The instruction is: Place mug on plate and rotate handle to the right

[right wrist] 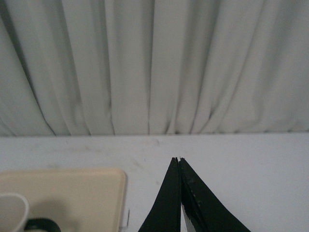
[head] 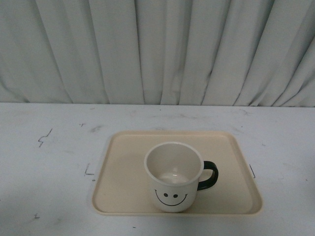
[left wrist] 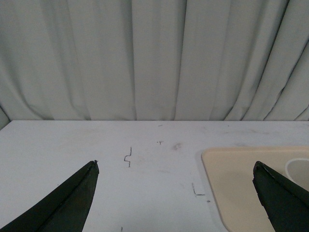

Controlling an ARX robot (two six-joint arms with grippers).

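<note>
— Left hand (left wrist: 175,179)?
— Standing wide open, dark fingers (left wrist: 72,203) spread far apart, gripping nothing. Hovering over the white counter (left wrist: 96,150), just beside the plate's near-left corner.

— Right hand (right wrist: 179,160)?
— Closed, fingertips pressing together, holding nothing. Sitting above bare counter, just beside the plate's right edge.

— Mug (head: 173,177)?
— Standing upright on the plate (head: 123,167), toward its front edge, a little right of centre. Showing an empty interior. Smiley face (head: 171,197) facing the front camera.

— Handle (head: 208,175)?
— Pointing to the robot's right, black loop clear of both hands.

— Plate position?
— Lying flat on the counter, centred before the robot, grey curtain (head: 157,49) hanging behind. Faint dark marks (head: 44,137) showing on the counter around it.
</note>
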